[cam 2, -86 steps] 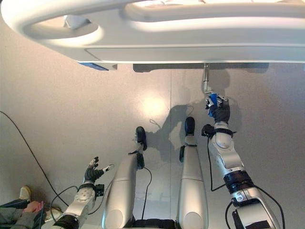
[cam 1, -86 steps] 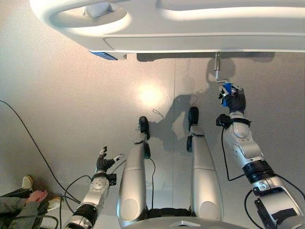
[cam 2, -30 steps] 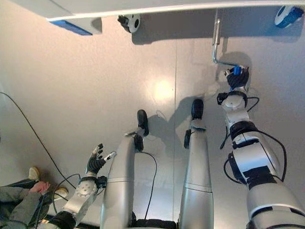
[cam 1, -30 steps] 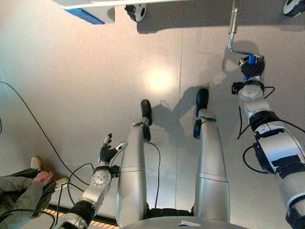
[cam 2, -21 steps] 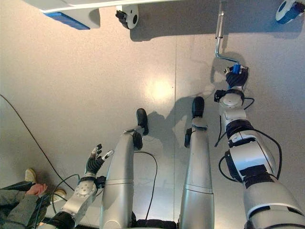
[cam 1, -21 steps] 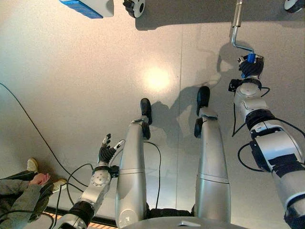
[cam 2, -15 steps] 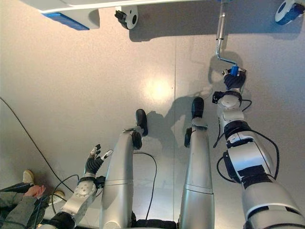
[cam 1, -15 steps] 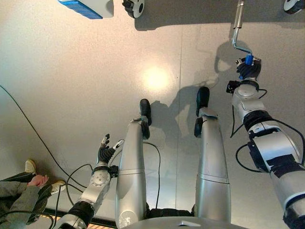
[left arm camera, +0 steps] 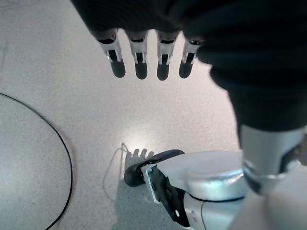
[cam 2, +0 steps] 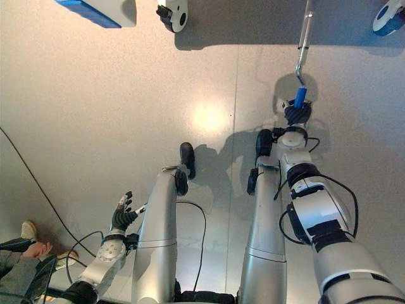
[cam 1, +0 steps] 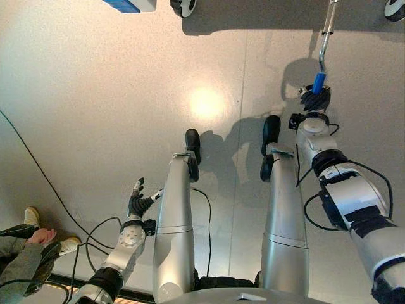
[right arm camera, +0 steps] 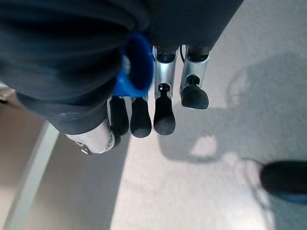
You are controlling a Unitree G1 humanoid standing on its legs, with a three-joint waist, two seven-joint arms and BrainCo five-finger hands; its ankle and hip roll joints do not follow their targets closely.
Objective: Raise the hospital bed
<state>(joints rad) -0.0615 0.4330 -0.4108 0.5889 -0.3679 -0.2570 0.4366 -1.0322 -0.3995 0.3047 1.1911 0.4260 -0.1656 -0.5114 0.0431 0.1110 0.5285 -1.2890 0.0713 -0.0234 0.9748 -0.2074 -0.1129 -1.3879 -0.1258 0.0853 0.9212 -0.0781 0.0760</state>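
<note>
Crank position: I see the bed crank [cam 1: 326, 38] hanging from under the hospital bed [cam 2: 95, 11] at the far edge of the head views, over the floor [cam 1: 95, 95].
Change since half a second ago: the blue grip [cam 1: 318, 83] has swung from offset toward my right to nearly in line below the shaft.
Meaning for task: I judge a crank turn is in progress; more turns are likely needed to raise the bed.
Crank axis: long axis runs from the bed toward me; the grip end points at the robot.
Right hand [cam 1: 315, 98]: fingers [right arm camera: 164, 112] curled and clamped on the blue grip.
Left hand [cam 1: 137, 204]: low at my left side, fingers [left arm camera: 139, 60] straight and apart, holding nothing.
</note>
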